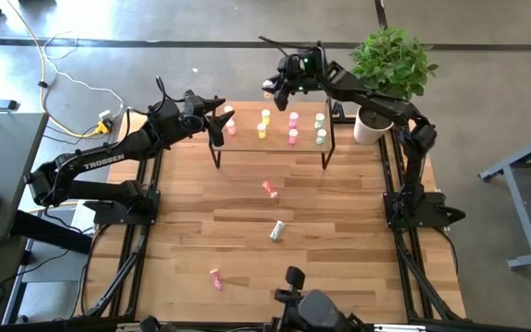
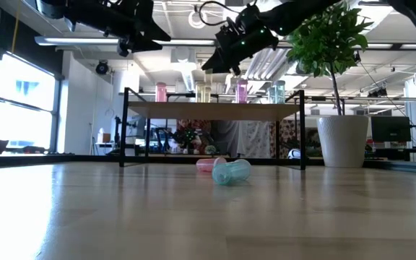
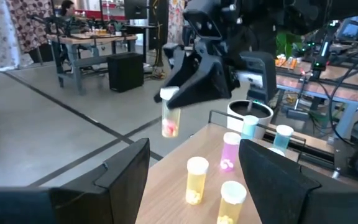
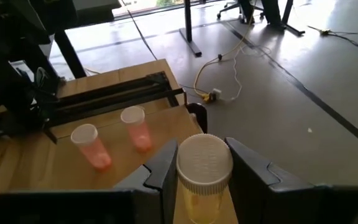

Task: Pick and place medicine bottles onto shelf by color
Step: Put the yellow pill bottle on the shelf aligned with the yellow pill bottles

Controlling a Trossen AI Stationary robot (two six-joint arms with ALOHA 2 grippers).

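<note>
Here, from above, the right gripper hovers past the far edge of the shelf, near its yellow column, fingers closed on a yellow bottle. The left gripper hangs at the shelf's left end by the red-orange bottles; I cannot tell its fingers here. Loose bottles lie on the table: a red one, a pale green one and a pink one.

From table height, the right gripper sits above the shelf top, well clear of it.

From the left wrist, its own fingers stand wide and empty; the held bottle hangs upright, cap up, from the other gripper above the standing yellow bottles.

From the right wrist, the fingers pinch the bottle just under its white cap, long axis vertical. The move likely needs a shift back over the shelf, then a descent behind the yellow bottles.
</note>
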